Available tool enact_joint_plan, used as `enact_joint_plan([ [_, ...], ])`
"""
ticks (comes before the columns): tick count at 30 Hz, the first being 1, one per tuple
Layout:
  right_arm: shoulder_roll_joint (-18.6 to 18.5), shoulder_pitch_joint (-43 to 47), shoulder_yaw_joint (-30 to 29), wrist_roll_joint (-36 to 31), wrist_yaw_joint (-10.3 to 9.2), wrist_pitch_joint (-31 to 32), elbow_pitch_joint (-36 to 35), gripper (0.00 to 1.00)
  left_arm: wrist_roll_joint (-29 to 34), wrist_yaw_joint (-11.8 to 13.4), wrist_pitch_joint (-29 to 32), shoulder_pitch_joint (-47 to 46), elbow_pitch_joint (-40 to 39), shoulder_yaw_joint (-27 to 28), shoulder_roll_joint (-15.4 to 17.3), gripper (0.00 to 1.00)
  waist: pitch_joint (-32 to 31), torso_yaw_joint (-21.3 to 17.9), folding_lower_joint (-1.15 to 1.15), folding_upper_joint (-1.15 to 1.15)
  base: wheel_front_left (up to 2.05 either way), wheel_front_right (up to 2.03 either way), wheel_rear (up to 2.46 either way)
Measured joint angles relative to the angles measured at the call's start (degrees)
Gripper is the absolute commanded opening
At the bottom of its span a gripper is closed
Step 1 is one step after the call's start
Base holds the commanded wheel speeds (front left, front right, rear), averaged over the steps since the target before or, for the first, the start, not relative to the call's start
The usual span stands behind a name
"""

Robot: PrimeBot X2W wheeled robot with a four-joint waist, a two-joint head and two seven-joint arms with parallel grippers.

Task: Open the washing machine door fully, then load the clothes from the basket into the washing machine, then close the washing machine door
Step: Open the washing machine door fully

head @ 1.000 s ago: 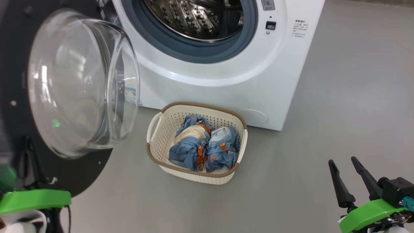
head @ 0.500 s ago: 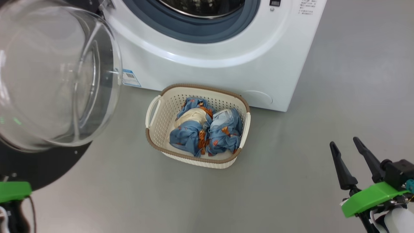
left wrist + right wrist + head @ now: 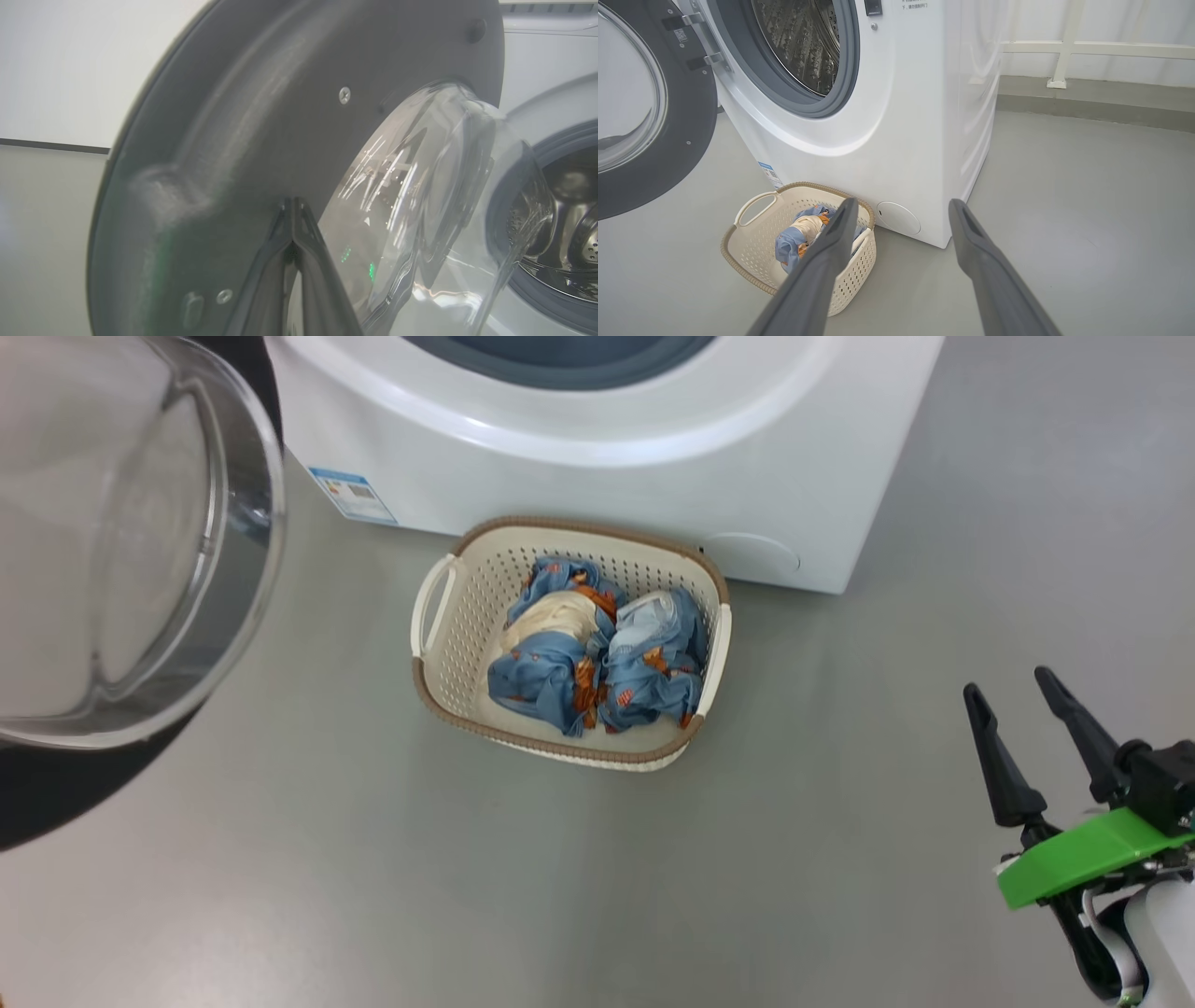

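Two grippers, opposite states. Left gripper [image 3: 292, 203]: fingers pressed tip to tip, nothing between them, tips up at the dark inner ring of the door [image 3: 224, 121]; touching it or just short, cannot tell. Right gripper [image 3: 1006, 681]: jaws spread wide, empty, above the grey floor [image 3: 467, 896], well to the right of the basket [image 3: 560, 749].

The door is swung out to the left of the washer [image 3: 607, 476], exposing the steel drum [image 3: 798, 42] and grey gasket [image 3: 847, 70]. Door build: matte black ring with screws, bulging clear glass bowl at centre. Rigid, hinged, probably heavy. Push on the ring, not the glass.

The basket sits on the floor just in front of the washer's base. Cream plastic, perforated walls, brown woven-look rim, loop handles. Inside lie the clothes [image 3: 597, 663]: two crumpled bundles side by side, blue with an orange print, a cream patch on the left one.

Judgement: the fabric is soft, light, limp, not fragile. It will sag and trail when lifted and may catch on the rim. Best hold: from above, pinching deep into a bundle's crest to gather several folds.
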Motion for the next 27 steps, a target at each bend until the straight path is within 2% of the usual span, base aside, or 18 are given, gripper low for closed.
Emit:
enact_joint_plan([
  [11,-1.57,-3.29,0.05,-0.31,0.01,-0.15,-0.31,1.0,2.1,-0.57,0.0,-6.8,6.76,5.97,3.85,0.0,4.91,-0.42,0.0,0.0,0.0,0.0,0.0],
  [27,-2.9,-6.03,-0.11,-0.4,0.01,-0.16,-1.02,1.0,5.09,-0.75,-0.01,-14.46,12.69,13.95,6.3,0.0,9.87,-0.97,0.0,0.0,0.0,0.0,0.0],
])
